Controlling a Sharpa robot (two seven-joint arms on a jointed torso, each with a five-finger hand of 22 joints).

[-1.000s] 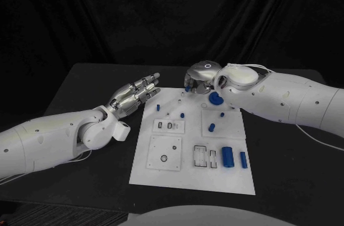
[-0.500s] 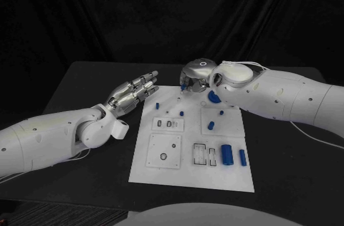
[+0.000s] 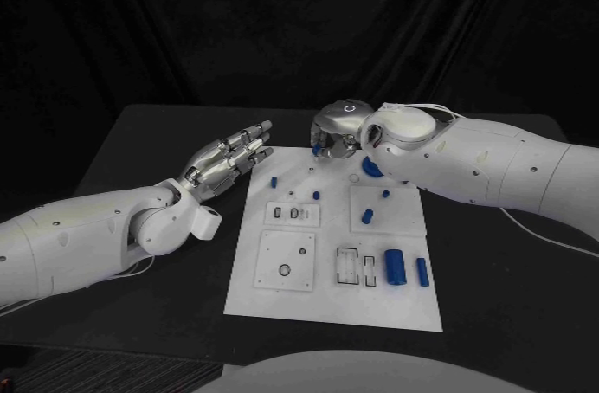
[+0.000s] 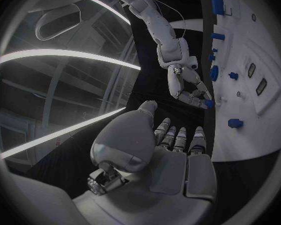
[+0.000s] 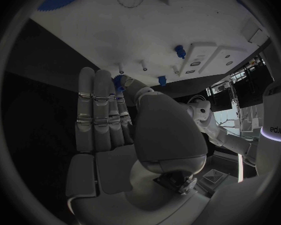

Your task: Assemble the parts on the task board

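Nearest the robot, along the near edge of the board (image 3: 331, 311), a long cylinder (image 3: 396, 267) and a slimmer bar (image 3: 423, 272) lie flat beside two slotted frames (image 3: 358, 268), all untouched; being round, the cylinder would probably roll if the board were jolted. Further in, a short peg (image 3: 369, 215) rests on a square tile, and small pegs (image 3: 317, 194) stand loose around the middle. The left hand (image 3: 228, 162) hovers just off the board's left edge, palm turned sideways, fingers straight and spread, holding nothing; a careless sweep inward could knock the peg (image 3: 273, 183) standing nearest it. At the far edge the right hand (image 3: 337, 133) is curled down over the board, and the right wrist view shows a small blue part (image 5: 118, 82) at its fingertips (image 5: 123, 85), apparently pinched between thumb and finger, though how firm the grip is cannot be told. The main risk lies here: the pinch looks shallow, so the part could twist or drop as it is carried to its seat, and a tilted part would likely jam instead of seating. The big disc (image 3: 372, 167) just beside that wrist could also be nudged as the arm moves.
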